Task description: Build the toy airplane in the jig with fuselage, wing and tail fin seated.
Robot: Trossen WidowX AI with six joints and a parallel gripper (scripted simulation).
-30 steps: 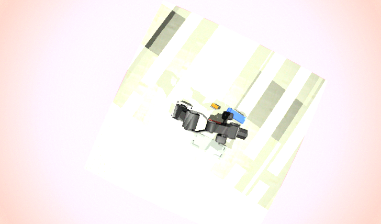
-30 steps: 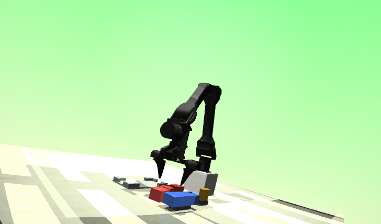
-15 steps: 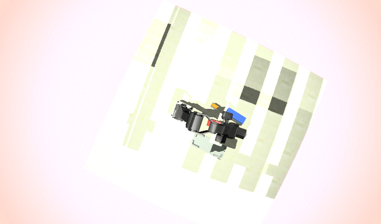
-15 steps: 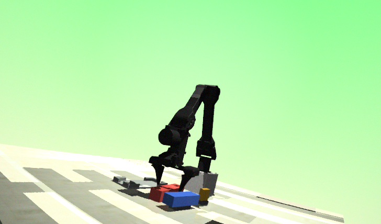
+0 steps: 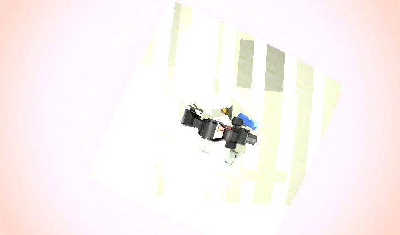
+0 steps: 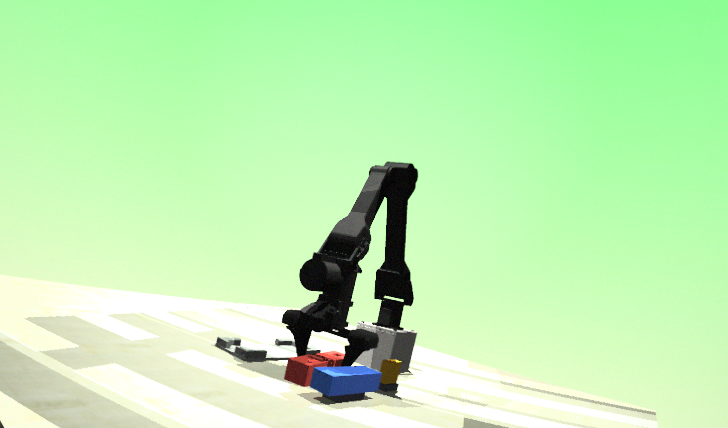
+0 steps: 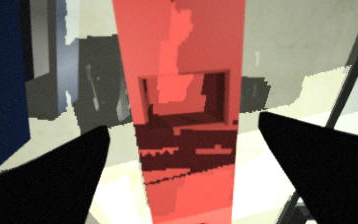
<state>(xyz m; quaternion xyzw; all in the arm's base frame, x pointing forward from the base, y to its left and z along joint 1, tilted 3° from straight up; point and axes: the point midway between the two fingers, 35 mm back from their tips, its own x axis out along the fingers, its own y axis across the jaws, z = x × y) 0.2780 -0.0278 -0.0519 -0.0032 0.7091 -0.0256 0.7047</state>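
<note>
The red fuselage point(image 6: 297, 370) point(image 7: 180, 55) lies outside the jig, with a rectangular socket facing up; the arm hides most of it in the top view. My gripper point(image 6: 324, 359) point(image 7: 184, 125) is open and low over the fuselage, one finger on each side, with gaps to it in the wrist view. The blue wing point(image 5: 247, 121) point(image 6: 345, 380) point(image 7: 0, 75) lies beside the fuselage, raised on a darker part beneath it. The orange tail fin point(image 5: 225, 111) point(image 6: 390, 371) stands near the arm's base. The grey jig point(image 5: 231, 157) point(image 6: 250, 354) point(image 7: 354, 65) holds no visible part.
The wing is close outside one finger, and the jig lies on the other side of the fuselage. The arm's pale base block point(image 6: 401, 350) stands behind the tail fin. Patchy light and shadow cover the table.
</note>
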